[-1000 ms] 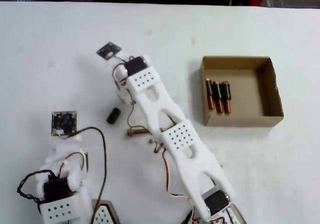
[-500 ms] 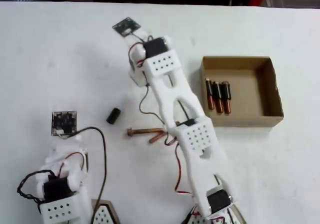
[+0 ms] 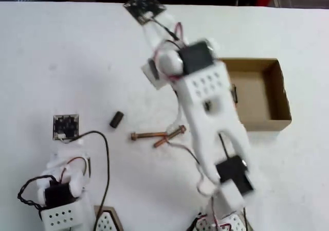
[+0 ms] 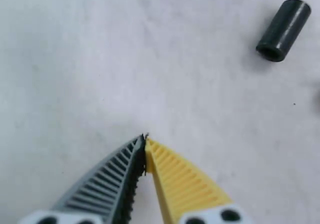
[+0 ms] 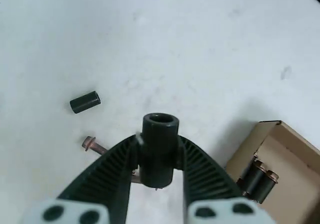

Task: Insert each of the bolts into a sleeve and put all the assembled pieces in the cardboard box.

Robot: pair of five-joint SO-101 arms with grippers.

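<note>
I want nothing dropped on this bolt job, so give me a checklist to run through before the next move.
1. Grip on held sleeve: ok, right gripper is shut on it, with the bore facing the wrist camera.
2. Two bolts reachable: ok, on the table, touching each other.
3. Spare sleeve free: ok, lying alone.
4. Left gripper ready for a bolt: not ok, shut and empty.
5. Cardboard box has room: ok, bare floor shows.

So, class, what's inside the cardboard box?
The cardboard box holds assembled pieces, sleeves with copper bolt ends, against one wall. In the high view the right arm covers most of them, so the count is unclear.
</note>
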